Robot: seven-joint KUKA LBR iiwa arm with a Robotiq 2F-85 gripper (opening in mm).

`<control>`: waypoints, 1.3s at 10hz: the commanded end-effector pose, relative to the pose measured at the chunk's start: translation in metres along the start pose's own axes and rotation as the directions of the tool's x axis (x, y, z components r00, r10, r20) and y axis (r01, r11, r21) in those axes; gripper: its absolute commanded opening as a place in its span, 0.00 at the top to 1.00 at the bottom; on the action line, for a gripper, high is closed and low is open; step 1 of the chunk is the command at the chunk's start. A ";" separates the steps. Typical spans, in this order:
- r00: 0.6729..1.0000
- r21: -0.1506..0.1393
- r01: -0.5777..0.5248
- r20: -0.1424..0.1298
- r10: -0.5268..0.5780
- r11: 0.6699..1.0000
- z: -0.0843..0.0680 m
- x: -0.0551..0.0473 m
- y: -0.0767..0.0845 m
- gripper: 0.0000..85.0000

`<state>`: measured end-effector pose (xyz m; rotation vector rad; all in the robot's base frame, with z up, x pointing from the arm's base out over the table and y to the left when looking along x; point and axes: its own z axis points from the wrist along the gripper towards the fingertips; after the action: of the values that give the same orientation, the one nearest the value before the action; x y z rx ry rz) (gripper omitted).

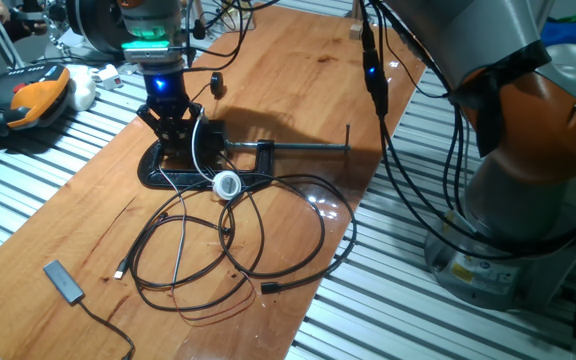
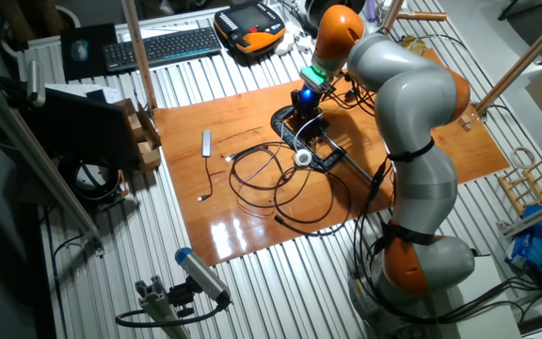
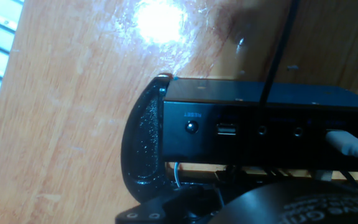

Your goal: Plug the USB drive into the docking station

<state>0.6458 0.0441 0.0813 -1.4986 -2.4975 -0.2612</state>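
From the left of the hand view: bare board [image 3: 61, 124], then the curved end of the clamp [image 3: 143, 149] that holds the dock [image 3: 260, 121] in place. On the dock's face a round button marked RESET sits first, and just to its right an empty USB port [image 3: 227, 129] — the likely target. Further right come two small round sockets and a white cable [image 3: 347, 146] already plugged in.

The USB drive cannot be made out in any view. I cannot say whether it sits between the fingers or elsewhere.

In one fixed view the gripper [image 1: 173, 125] hangs directly over the dock [image 1: 208, 150], fingers pointing down at it. Whether the jaws are closed on something or merely narrow I cannot tell; the fingertips are lost against the black parts.

To do this step well, in my judgement:

- Centre on the port, not the RESET button beside it — the two are close.
- Square the drive to the port face before pushing; a tilted entry will jam.
- Advance slowly and straight; the clamp should take the push.
- Keep clear of the thin black cable [image 3: 278, 56] crossing above the dock.
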 end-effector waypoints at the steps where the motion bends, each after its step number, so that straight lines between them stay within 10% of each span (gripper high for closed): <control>1: 1.000 -0.002 -0.001 -0.002 0.001 1.000 -0.002 0.000 0.001 1.00; 7: 1.000 0.011 -0.013 0.005 0.012 1.000 -0.039 0.011 0.012 1.00; 13: 0.993 -0.001 -0.100 0.059 0.100 0.995 -0.087 -0.009 0.009 1.00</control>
<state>0.6671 0.0170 0.1654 -1.6589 -2.4514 -0.2057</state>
